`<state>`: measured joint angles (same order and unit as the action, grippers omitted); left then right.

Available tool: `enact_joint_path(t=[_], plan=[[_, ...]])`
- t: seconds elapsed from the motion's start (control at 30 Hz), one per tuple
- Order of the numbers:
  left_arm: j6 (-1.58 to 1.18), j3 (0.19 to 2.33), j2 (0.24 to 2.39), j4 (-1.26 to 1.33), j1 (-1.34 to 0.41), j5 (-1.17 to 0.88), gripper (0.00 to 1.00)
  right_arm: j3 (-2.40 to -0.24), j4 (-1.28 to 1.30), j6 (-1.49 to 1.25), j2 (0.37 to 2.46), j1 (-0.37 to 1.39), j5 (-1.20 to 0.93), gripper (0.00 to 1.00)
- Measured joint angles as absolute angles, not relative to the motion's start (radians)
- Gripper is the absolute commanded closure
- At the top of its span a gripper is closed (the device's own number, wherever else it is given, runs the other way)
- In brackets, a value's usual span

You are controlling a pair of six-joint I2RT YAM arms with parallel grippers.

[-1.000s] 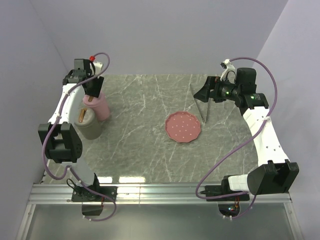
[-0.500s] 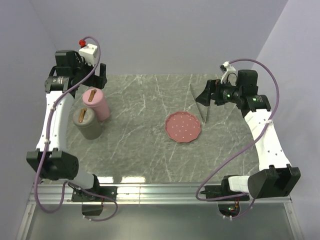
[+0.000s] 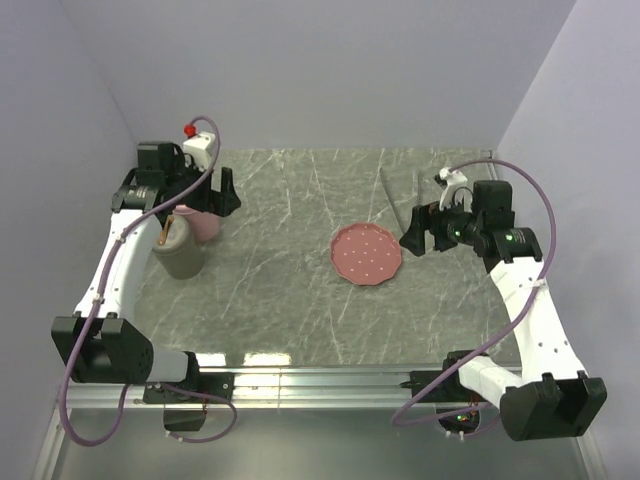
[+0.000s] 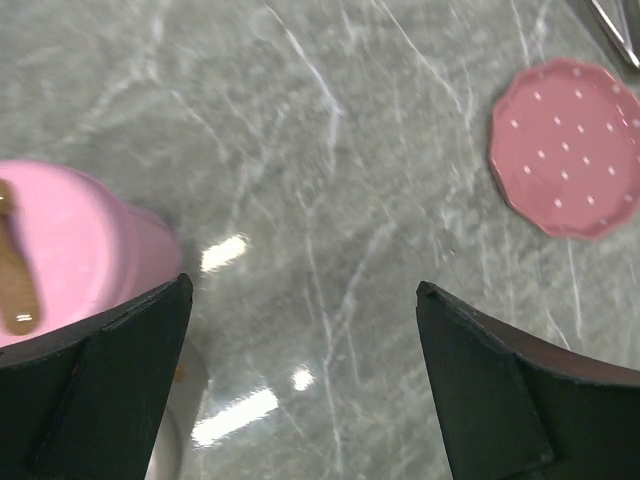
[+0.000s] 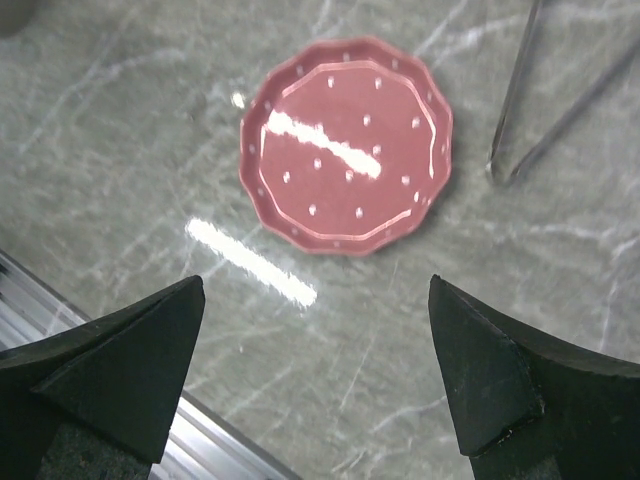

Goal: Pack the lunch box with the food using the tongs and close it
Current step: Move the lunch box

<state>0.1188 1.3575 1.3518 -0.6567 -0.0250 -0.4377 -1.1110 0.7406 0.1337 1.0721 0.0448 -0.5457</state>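
**Both arms with fingers spread; tongs lying beside the plate**

The pink speckled plate (image 3: 367, 253) sits flat on the grey marbled worktop (image 3: 280, 300) and serves as the reference for all positions below.

The tongs (image 5: 500, 165) lie flat on the worktop just past the plate's far right rim, near it but not touching. Their joined end points toward the plate, and the two thin arms spread away from it in a narrow V.

The right gripper (image 5: 316, 280) hangs above the worktop at the plate's right side. In the top view it covers the joined end of the tongs. Its fingers (image 5: 500, 380) stand wide apart and hold nothing, and in the wrist view the plate and bare worktop show between them, with the tongs off to the upper right.

Well to the left of the plate stand two round containers, close together. The pink container (image 3: 205, 225) is on the far side and the grey container (image 3: 178, 258) on the near side. A brown strip (image 4: 15, 275) lies across the top of the pink one. Whether this strip is a handle or a piece of food cannot be told.

The left gripper (image 4: 302, 287) hovers at the plate-facing side of the pink container. Its fingers (image 4: 100, 390) are also spread wide and empty. One finger overlaps the container's edge in the wrist view, but whether it touches the container cannot be told.
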Motion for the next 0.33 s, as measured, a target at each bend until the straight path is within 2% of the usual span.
enact_joint_path(t=[0.33], plan=[[0.146,1.287,1.263,-0.640,-0.063,-0.463,0.00,-1.044,0.748,0.142,1.036,0.045,-0.539,0.00]])
